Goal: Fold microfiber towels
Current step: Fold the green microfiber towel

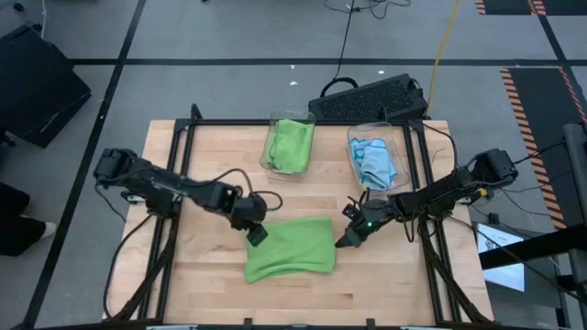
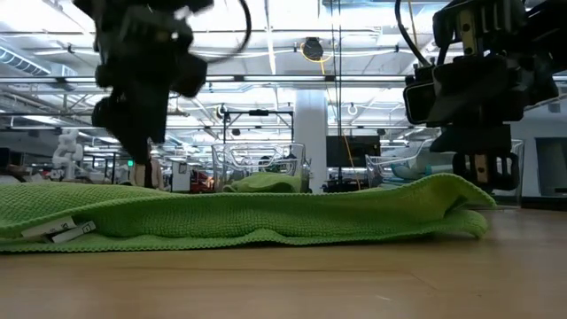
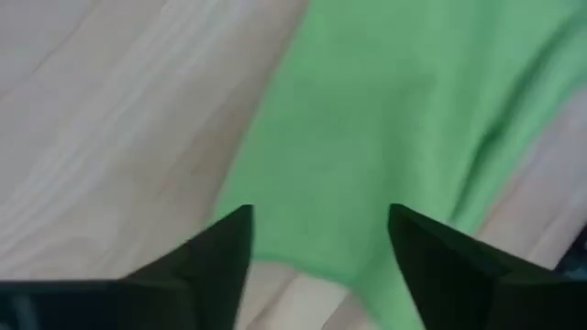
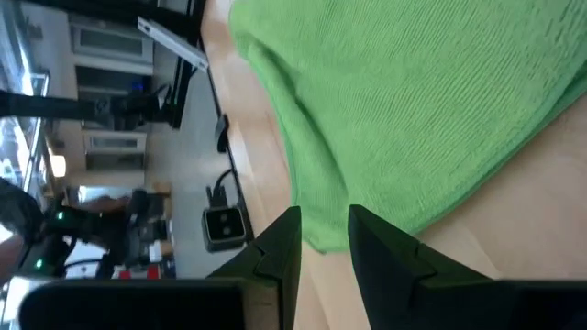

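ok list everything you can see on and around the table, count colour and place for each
microfiber towel: one, lime green, lying folded on the table's near middle
green towel in bin: one, lime green, in the clear bin at the far middle
blue towels: a few, count unclear, light blue, in the clear bin at the far right
clear bins: two, see-through, far edge of the table
table: one, light wood
large case: one, black, beyond the table's far edge
left pincer: dark, open, over the towel's left edge
right pincer: dark, nearly closed, at the towel's right edge, holding nothing
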